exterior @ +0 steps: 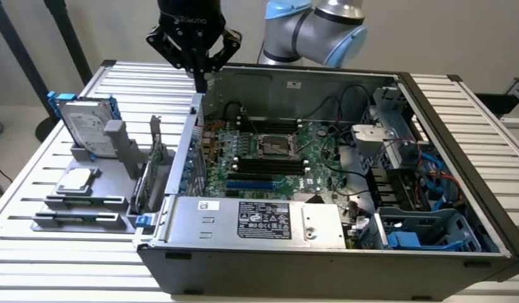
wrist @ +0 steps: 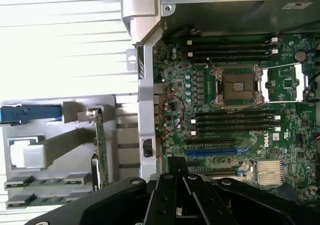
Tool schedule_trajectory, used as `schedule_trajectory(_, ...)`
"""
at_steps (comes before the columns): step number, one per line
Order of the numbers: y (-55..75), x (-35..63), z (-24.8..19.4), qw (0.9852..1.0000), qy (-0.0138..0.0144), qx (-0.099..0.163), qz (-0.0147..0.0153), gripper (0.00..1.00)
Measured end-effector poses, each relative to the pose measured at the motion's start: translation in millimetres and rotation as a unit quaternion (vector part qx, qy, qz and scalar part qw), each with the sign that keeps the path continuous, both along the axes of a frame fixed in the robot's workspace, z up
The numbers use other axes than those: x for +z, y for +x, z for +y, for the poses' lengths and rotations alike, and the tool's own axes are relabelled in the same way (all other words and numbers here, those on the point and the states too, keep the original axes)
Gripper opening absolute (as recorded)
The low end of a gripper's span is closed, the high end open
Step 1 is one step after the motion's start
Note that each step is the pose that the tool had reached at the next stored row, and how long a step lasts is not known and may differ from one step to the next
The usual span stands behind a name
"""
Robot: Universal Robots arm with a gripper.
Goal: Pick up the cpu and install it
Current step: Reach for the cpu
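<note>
Down and away from your fingers (exterior: 201, 81), toward the exterior view's left, the cpu (exterior: 77, 181) lay flat in its grey tray (exterior: 84, 209) on the counter (exterior: 141, 76), well apart from them. Your fingers were pressed together on nothing, over the edge of the open case (exterior: 327, 85); the empty socket (exterior: 276, 146) lay to their other side.

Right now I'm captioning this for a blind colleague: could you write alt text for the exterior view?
A closed pincer hangs above the left wall of an open computer case. The cpu lies flat on a grey tray at the exterior view's left, near an upright hard drive, and the motherboard's socket sits empty.
</note>
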State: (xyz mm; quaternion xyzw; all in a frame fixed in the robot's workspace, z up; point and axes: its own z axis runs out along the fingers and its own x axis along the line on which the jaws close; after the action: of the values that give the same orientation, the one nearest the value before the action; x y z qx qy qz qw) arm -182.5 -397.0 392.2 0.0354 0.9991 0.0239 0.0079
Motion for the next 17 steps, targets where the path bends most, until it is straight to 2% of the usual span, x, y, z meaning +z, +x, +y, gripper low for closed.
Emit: schedule_trajectory(17, -77.4, -1.1, 3.6, 1.0000, 0.0000, 0.000, 0.0007, 0.11)
